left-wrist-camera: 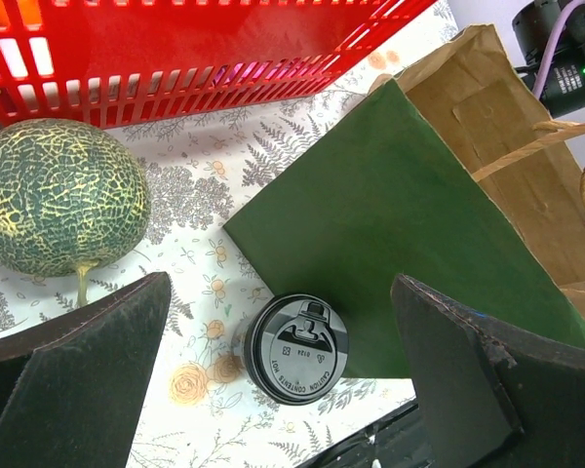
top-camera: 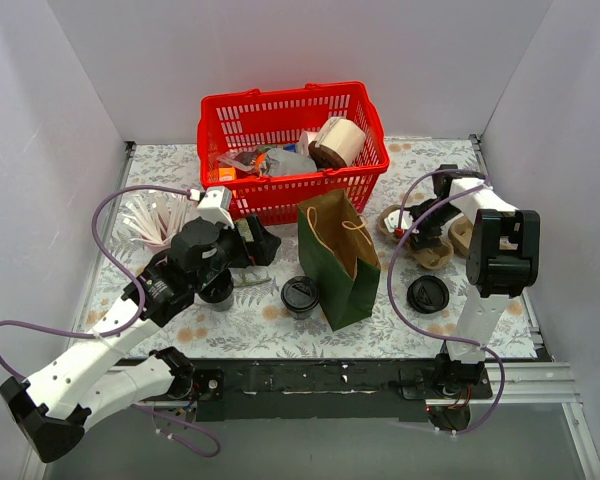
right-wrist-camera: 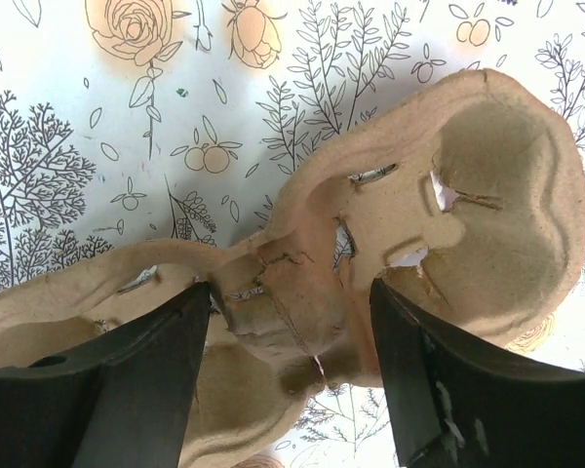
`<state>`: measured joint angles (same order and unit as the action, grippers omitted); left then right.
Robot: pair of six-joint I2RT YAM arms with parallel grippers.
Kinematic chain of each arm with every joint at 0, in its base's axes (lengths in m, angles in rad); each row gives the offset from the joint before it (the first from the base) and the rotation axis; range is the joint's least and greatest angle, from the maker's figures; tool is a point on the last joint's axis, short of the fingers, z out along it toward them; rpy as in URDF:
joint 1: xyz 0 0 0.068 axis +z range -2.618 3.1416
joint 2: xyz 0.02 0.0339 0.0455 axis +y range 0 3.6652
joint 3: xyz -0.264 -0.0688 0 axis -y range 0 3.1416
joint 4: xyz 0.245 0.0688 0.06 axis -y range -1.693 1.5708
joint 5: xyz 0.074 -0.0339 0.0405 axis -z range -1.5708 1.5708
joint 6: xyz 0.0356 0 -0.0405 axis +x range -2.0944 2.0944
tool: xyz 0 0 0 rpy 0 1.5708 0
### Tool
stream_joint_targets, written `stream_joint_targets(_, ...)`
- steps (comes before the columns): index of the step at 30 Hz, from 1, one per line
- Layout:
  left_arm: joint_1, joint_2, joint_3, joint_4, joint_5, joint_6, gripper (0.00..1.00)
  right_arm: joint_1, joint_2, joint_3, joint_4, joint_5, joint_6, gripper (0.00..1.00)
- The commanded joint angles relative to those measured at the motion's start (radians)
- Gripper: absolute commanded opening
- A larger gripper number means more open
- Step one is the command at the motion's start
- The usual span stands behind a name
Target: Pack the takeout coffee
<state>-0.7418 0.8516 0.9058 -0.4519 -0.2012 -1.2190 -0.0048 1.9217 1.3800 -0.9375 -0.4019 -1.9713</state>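
Note:
The takeout coffee (top-camera: 301,296) is a small clear cup with a black sip lid. It stands upright on the floral cloth, against the left side of a green paper bag (top-camera: 338,258). In the left wrist view the cup (left-wrist-camera: 295,348) sits low between my spread fingers, with the bag (left-wrist-camera: 390,234) behind it. My left gripper (top-camera: 265,243) (left-wrist-camera: 278,283) is open and empty, above and to the left of the cup. My right gripper (top-camera: 425,238) (right-wrist-camera: 288,288) is open, astride the middle ridge of the tan cardboard cup tray (right-wrist-camera: 370,244).
A red basket (top-camera: 280,105) full of goods stands at the back. A netted melon (left-wrist-camera: 58,205) lies left of the cup. A loose flat black lid (top-camera: 427,294) lies right of the bag. A pink holder of white straws stands at the left. The cup tray (top-camera: 458,235) sits at the right.

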Motion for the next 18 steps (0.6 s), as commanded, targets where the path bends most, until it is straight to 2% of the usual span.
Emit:
stream_joint_targets(1, -0.002, -0.002, 0.015, 0.047, 0.002, 0.033, 0.98, 0.003, -0.013, 0.002, 0.005, 0.009, -0.026, 0.7)
stream_joint_targets(6, -0.002, 0.0, 0.01, 0.056, 0.009, 0.044, 0.98, 0.003, -0.023, 0.01, 0.009, 0.015, 0.005, 0.56)
stream_joint_targets(8, -0.002, 0.0, 0.005, 0.073, 0.011, 0.045, 0.98, 0.003, -0.024, 0.013, 0.014, 0.014, 0.014, 0.56)
stream_joint_targets(9, -0.002, 0.001, 0.001, 0.078, 0.014, 0.047, 0.98, 0.003, -0.03, 0.014, 0.011, 0.014, 0.022, 0.5)
stream_joint_targets(18, -0.002, 0.009, -0.007, 0.091, 0.017, 0.035, 0.98, 0.003, -0.09, 0.04, -0.007, -0.021, 0.066, 0.48)
